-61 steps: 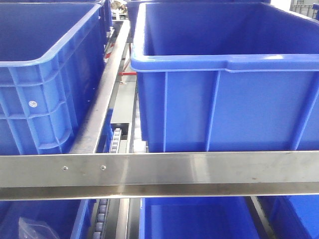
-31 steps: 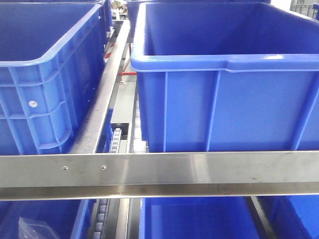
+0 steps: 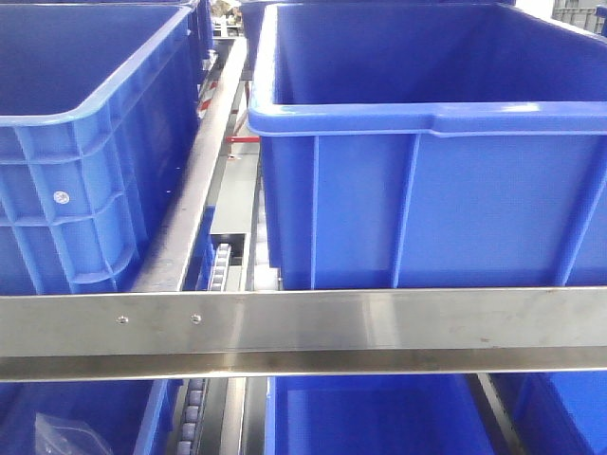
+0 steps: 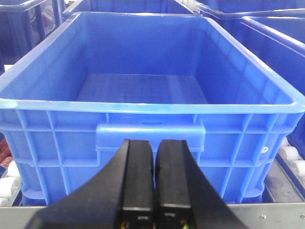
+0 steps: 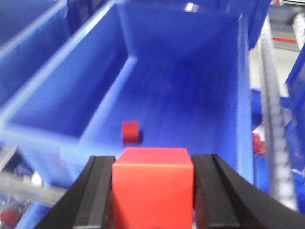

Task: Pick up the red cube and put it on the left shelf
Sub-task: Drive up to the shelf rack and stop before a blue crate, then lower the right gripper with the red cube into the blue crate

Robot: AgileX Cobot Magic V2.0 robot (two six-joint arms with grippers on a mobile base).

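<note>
One red cube in right gripper; second block in crate.

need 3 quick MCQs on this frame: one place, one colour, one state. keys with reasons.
1. The red cube is:
A. in the right pincer
B. on the steel rail
C. on a tabletop

2. The crates are:
A. blue
B. green
C. grey

3. The left pincer is:
A. wide open
B. shut and empty
C. shut on a block

Key:
1 A: the right wrist view shows the cube clamped between the jaws.
2 A: every crate wall in all views is blue.
3 B: its jaws touch with nothing between them.
</note>
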